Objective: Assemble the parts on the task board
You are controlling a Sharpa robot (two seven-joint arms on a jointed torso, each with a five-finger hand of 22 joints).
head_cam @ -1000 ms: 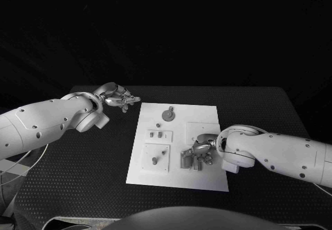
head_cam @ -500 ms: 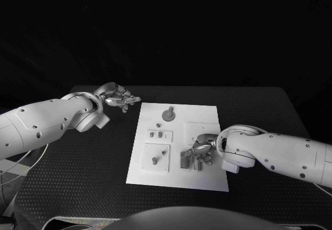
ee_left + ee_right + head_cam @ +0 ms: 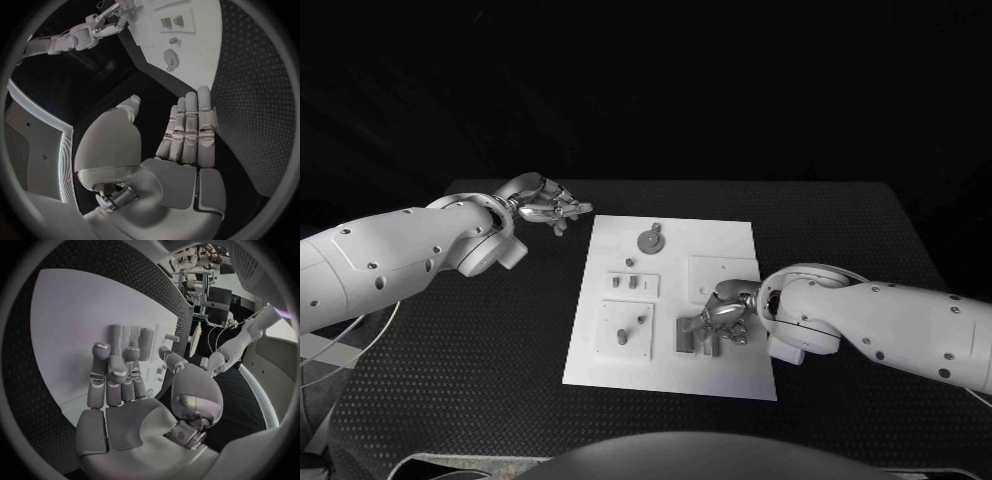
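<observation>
Lying on black bumpy worktop [image 3: 473, 340]: white task board [image 3: 718, 240], grey parts [image 3: 651, 238]. Left hand [image 3: 545, 208] beside board, fingers released. Right hand [image 3: 727, 317] over near parts; grasp unclear.

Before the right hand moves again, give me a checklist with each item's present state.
1. Task board flat on the table: ok.
2. Left hand off the board, beyond its far left corner, holding nothing, fingers straight in the left wrist view: ok.
3. Right hand over the upright parts near the board's right side: ok.
4. Right hand grips a part: cannot tell; fingers lie over them.
5. Round part at the board's far end untouched: ok.
</observation>
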